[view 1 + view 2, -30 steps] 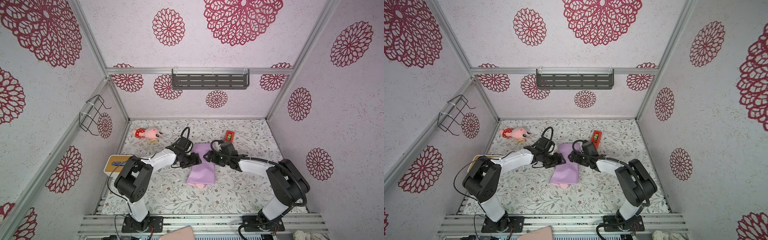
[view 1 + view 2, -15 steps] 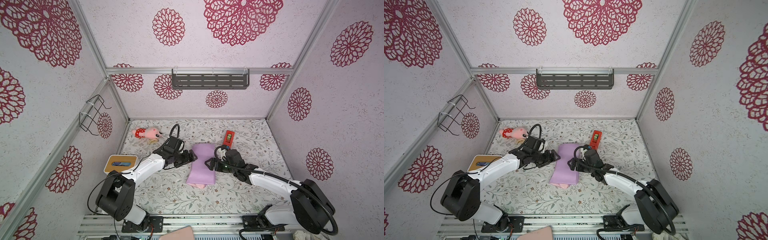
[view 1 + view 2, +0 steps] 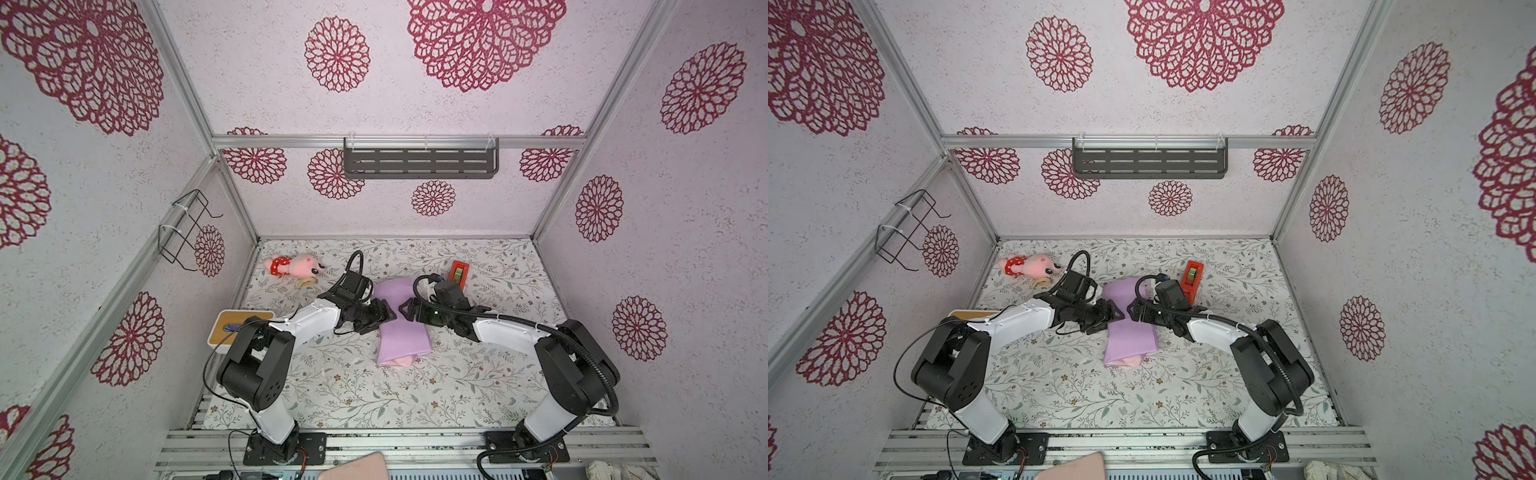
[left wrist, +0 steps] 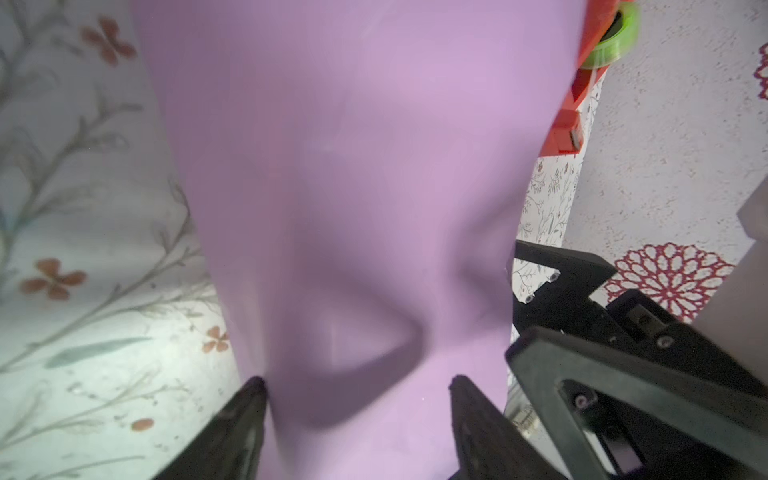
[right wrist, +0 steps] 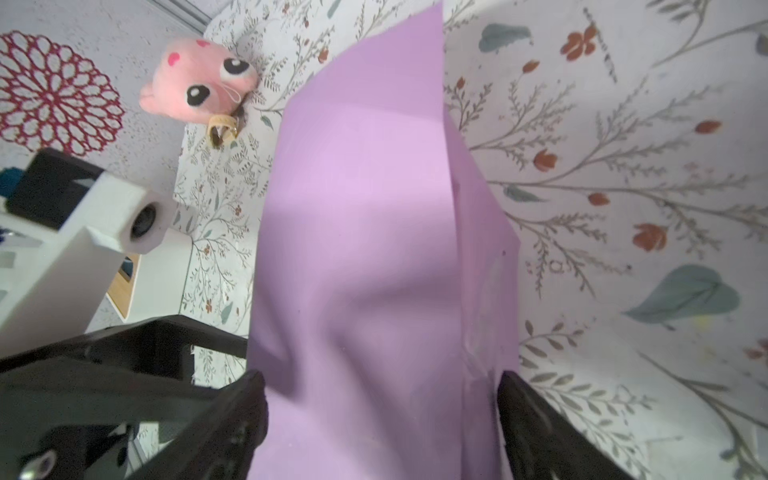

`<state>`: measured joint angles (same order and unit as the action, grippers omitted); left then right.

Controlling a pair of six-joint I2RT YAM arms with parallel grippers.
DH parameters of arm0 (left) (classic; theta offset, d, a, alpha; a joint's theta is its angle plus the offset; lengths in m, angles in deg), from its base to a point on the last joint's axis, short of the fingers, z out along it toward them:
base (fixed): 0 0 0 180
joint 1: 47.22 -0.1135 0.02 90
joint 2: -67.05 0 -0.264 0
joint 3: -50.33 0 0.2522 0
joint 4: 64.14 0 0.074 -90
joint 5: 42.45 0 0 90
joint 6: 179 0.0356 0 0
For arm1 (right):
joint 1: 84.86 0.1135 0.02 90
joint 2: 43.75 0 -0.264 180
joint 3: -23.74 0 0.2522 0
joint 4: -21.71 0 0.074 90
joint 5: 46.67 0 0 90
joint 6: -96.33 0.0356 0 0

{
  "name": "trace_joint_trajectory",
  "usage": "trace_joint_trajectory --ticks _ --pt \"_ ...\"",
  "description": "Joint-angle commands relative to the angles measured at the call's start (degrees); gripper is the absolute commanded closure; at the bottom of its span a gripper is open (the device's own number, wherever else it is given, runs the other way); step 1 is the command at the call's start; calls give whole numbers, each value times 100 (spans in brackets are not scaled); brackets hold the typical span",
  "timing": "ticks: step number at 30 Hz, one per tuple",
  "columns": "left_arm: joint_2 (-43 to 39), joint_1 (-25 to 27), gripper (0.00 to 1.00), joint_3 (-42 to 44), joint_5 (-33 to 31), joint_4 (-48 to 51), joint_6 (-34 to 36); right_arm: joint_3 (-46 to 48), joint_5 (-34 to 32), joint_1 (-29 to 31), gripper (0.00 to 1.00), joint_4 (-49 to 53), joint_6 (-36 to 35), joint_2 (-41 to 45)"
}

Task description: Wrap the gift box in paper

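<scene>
The lilac paper [image 3: 403,340] [image 3: 1129,340] lies folded into a long bundle mid-table, with its pale pink face showing at the near end [image 3: 397,361]. The gift box is hidden, no navy showing anywhere. My left gripper [image 3: 388,316] [image 3: 1119,313] reaches over the bundle from the left and my right gripper [image 3: 405,309] [image 3: 1133,309] from the right, tips almost meeting above it. In the left wrist view the left gripper [image 4: 357,386] stands open over the paper [image 4: 353,166]. In the right wrist view the right gripper [image 5: 380,386] is open, its jaws straddling the paper [image 5: 365,208].
A red tape dispenser [image 3: 458,272] stands just behind the right gripper. A pink plush toy [image 3: 297,266] lies at the back left, and a white tissue box with a wooden top [image 3: 237,326] sits by the left arm. A dark shelf [image 3: 419,160] hangs on the back wall.
Both grippers have risen a little above the bundle, after drawing slightly apart half a second ago. The paper has visibly shifted.
</scene>
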<state>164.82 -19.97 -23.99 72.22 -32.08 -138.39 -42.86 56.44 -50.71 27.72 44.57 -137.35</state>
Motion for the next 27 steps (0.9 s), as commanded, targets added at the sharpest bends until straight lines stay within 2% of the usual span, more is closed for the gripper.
trace_joint_trajectory --ticks 1,4,7,10,14,17,19,22,27 --pt "-458 -43 13 87 -522 59 181 202 -405 -55 4 763 -763 809" --pt "-1020 -50 7 497 -749 43 173 1250 -1056 245 2 924 -1020 2074" --pt "-1351 -50 5 652 -887 56 246 2352 -1657 850 1 609 -963 3267" --pt "-1299 -21 5 396 -1002 220 427 3107 -2428 1507 1 95 -863 3646" --pt "-1053 154 7 -221 -1060 288 524 3549 -3521 2396 1 -1046 -930 3209" --pt "-677 341 13 -682 -693 119 441 3666 -4160 2811 1 -1953 -911 2531" --pt "-356 470 17 -839 -423 -88 282 3657 -4384 2942 1 -2527 -893 2055" --pt "26 599 21 -1011 -368 -151 193 3602 -4654 3009 1 -3209 -860 1415" --pt "401 660 22 -1172 -380 -131 228 3508 -5022 3054 1 -3709 -842 751"
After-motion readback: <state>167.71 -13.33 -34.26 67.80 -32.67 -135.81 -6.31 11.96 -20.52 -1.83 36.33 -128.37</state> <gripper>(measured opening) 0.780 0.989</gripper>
